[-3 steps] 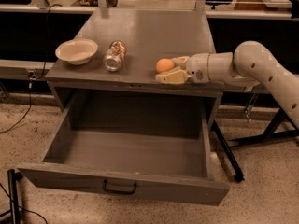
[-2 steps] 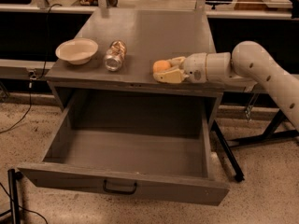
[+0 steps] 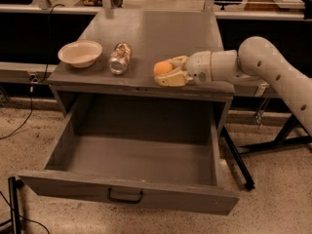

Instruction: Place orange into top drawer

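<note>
The claw (image 3: 165, 72) pinches the orange (image 3: 162, 68) at the bench (image 3: 151, 33) edge, above the open drawer (image 3: 136, 157).

Grey tabletop (image 3: 156, 30), w/ white bowl (image 3: 80, 53), can (image 3: 119, 58) on side, orange (image 3: 162, 67) in gripper (image 3: 165, 71) at front edge.

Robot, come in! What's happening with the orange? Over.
Hand closed on orange, at front edge of tabletop. Top drawer open right below. Can and bowl off to the side, not in the way.
</note>
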`<state>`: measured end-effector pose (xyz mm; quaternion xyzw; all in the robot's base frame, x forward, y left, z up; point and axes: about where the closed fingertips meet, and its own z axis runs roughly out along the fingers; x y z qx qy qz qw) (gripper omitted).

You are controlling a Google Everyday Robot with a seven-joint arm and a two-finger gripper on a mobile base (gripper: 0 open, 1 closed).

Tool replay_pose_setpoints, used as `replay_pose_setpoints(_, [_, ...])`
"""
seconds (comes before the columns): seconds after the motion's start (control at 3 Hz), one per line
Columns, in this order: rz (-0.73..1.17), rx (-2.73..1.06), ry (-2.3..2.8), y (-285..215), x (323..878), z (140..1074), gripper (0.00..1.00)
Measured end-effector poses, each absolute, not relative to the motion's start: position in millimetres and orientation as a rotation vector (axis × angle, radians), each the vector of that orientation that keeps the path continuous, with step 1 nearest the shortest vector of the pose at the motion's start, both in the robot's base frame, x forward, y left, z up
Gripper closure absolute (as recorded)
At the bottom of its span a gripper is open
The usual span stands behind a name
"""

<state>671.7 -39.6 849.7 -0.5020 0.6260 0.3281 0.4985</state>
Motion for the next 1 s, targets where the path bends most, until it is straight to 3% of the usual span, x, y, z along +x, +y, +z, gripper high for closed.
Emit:
replay_pose_setpoints(0.33, [0.647,-1.325,1.466,-34,648,852,1.0])
replay_pose_setpoints(0.67, [0.6,-1.433,1.507,-22,601,791,1.0])
replay_pose_setpoints(1.0, [0.601,-1.433,1.507,-22,601,797,1.0])
